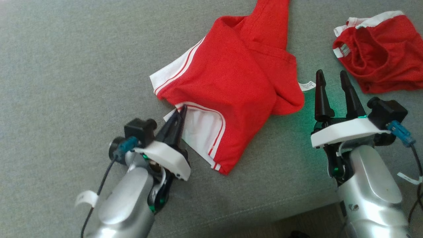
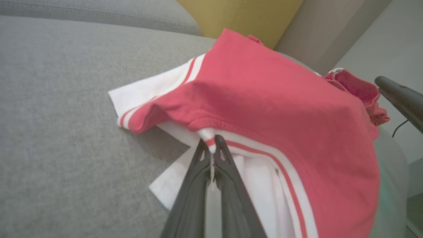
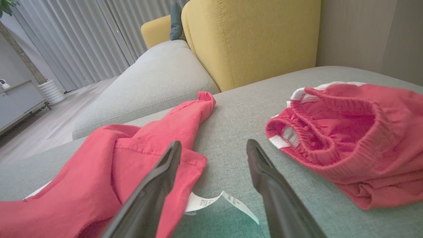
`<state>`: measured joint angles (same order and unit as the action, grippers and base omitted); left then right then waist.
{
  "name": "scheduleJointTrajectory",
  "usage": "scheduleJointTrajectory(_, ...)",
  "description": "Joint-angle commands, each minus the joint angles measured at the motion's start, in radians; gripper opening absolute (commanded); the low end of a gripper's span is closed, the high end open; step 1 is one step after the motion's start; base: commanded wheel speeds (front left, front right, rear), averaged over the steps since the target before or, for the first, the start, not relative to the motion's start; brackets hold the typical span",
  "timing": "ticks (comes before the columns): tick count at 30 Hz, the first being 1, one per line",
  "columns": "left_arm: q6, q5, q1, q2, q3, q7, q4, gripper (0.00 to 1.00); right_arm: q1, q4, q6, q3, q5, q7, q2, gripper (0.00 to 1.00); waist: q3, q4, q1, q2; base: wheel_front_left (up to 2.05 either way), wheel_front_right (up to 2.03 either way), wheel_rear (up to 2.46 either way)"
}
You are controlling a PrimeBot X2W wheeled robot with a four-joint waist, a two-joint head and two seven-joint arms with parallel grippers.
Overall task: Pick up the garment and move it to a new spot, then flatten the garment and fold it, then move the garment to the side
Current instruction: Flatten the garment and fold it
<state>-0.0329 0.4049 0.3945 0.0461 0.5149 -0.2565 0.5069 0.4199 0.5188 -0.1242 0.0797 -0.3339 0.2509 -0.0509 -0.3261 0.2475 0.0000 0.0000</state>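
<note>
Jaws of the left gripper [image 1: 181, 111] are pressed together on the white, red-striped hem of the red garment [image 1: 238, 82], at the garment's near left edge. In the left wrist view the fingertips [image 2: 222, 150] pinch a small ridge of that trim, with more white fabric lying beneath them. The garment lies spread but rumpled in the middle of the grey sofa seat [image 1: 66, 66], one narrow part reaching away to the far side. Just right of it, the right gripper [image 1: 332, 76] has its jaws wide apart and holds nothing, fingers pointing to the far side. A white label [image 1: 307, 86] sticking out from the garment's right edge lies just beside this gripper's left finger. Further right and farther away, apart from both grippers, sits a second red garment [image 1: 380, 53], bunched up, with white trim. A yellow cushion [image 3: 248, 39] stands at the far edge of the seat
</note>
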Motion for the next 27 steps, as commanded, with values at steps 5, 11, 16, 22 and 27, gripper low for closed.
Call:
scheduleJointTrajectory(5,0.019,-0.032,0.071,0.004,-0.055,-0.005,-0.042,0.0,0.007,-0.035,-0.007,0.028,0.004,0.011,0.001,1.0,0.01,0.001,0.0,0.0,0.0,0.0,0.0)
scheduleJointTrajectory(11,0.015,-0.103,0.143,0.004,-0.129,-0.005,-0.169,0.0,-0.005,-0.035,-0.007,0.01,0.013,0.011,0.001,1.0,0.024,-0.025,0.0,0.0,0.0,0.0,0.0)
scheduleJointTrajectory(16,-0.019,-0.2,0.318,0.044,-0.242,-0.005,-0.188,0.0,-0.003,-0.033,-0.007,0.015,0.006,0.011,0.001,1.0,0.02,-0.044,0.0,0.0,0.0,0.0,0.0)
scheduleJointTrajectory(22,-0.043,-0.258,0.498,0.162,-0.327,-0.005,0.0,0.0,0.006,-0.032,-0.007,0.075,-0.035,0.011,0.001,1.0,-0.004,-0.018,0.0,0.0,0.0,0.0,0.0)
scheduleJointTrajectory(27,-0.018,-0.296,0.559,0.231,-0.368,-0.005,0.123,0.02,0.008,-0.031,-0.007,0.098,-0.045,0.011,0.001,1.0,-0.029,0.006,0.0,0.0,0.0,0.0,0.0)
